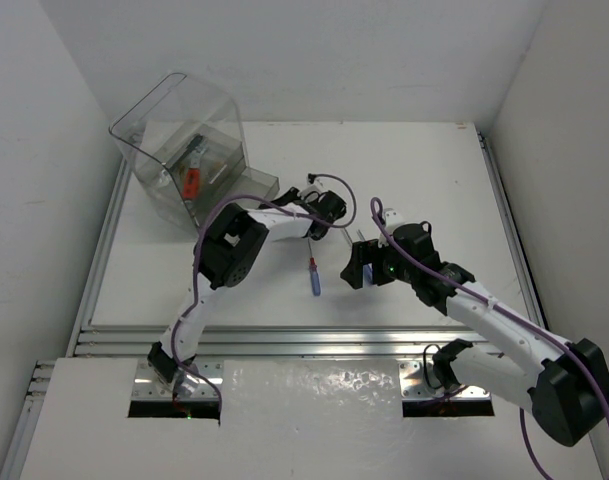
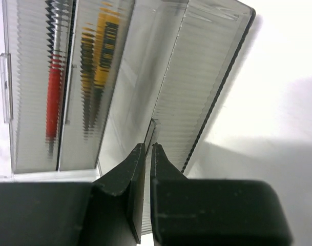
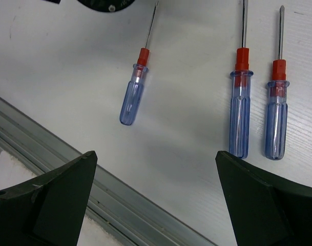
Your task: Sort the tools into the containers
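The clear plastic container [image 1: 189, 140] stands tilted at the far left, with a red-handled tool [image 1: 191, 182] inside it. My left gripper [image 1: 304, 200] reaches to its low clear tray [image 1: 254, 185]. Close up, my left gripper [image 2: 147, 146] is shut on the small clear handle tab of the ribbed tray [image 2: 196, 77]; a red tool [image 2: 53, 97] and a yellow-handled tool [image 2: 100, 61] show blurred through neighbouring trays. My right gripper [image 3: 156, 154] hangs open above the table, near three blue-handled screwdrivers [image 3: 132, 97] [image 3: 239, 118] [image 3: 276, 120]. One screwdriver [image 1: 312, 277] lies left of the right gripper [image 1: 359, 265].
An aluminium rail [image 3: 68, 148] runs along the table's near edge, just below the right gripper. White walls close in the table on the left, back and right. Purple cables [image 1: 334, 190] loop over both arms.
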Robot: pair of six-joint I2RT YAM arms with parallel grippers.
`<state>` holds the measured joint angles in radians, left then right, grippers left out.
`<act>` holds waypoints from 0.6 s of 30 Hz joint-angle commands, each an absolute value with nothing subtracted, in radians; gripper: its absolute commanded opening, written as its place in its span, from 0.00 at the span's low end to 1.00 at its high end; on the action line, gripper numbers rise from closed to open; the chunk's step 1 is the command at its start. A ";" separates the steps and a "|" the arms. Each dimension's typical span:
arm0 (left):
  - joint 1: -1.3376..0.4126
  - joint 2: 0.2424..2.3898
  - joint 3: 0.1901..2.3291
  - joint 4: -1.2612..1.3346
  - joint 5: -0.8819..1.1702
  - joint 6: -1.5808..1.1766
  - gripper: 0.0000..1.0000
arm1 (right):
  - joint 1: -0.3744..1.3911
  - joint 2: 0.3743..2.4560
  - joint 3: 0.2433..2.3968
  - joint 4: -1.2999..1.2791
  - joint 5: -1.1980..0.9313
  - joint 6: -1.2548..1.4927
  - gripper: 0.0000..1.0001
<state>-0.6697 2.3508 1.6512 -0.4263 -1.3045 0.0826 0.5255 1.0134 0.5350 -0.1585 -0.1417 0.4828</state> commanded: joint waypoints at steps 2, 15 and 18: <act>-0.699 2.279 1.755 -0.599 -1.276 -0.141 0.07 | 0.519 0.997 0.540 -0.130 -0.143 0.483 0.99; -0.715 1.955 1.640 -0.580 -0.548 -0.347 0.73 | 0.515 0.914 0.555 -0.189 -0.098 0.469 0.99; -0.716 1.826 1.450 -0.473 -0.320 -0.437 0.73 | 0.514 0.896 0.567 -0.215 -0.087 0.459 0.99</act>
